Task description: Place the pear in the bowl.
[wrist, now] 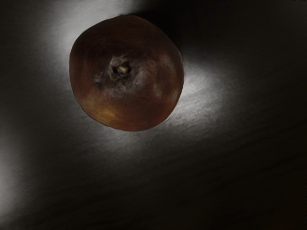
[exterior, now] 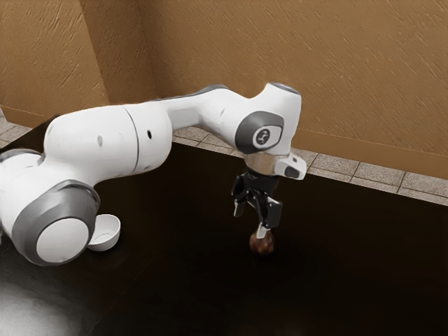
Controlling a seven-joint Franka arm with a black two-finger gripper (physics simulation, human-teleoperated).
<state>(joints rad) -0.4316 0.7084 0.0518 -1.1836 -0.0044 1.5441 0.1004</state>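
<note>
A tan, rough-textured wall (exterior: pixel 350 70) and a strip of pale floor tiles (exterior: pixel 378 173) lie behind the dark, low-gloss table (exterior: pixel 350 259). The round, reddish-brown pear (exterior: pixel 262 243) rests on the table, outside the bowl. The small white, smooth-walled bowl (exterior: pixel 105 244) is well apart from it, toward the exterior view's left, partly hidden by the white-and-grey arm (exterior: pixel 105 140).

The black two-finger gripper (exterior: pixel 250 220) is above the pear with its fingers spread, gripping nothing. One fingertip overlaps the fruit's upper edge in the exterior view; contact cannot be confirmed.

Handling: the pear is probably firm and moderately light, with a smooth skin that may slip or bruise. Recommended grip — opposite flanks at the widest part, clear of the small pale stub facing the hand. The operation appears to be at the pre-grasp stage: centre the fingers, lower, then close gently. An off-centre closure could roll the fruit away.
</note>
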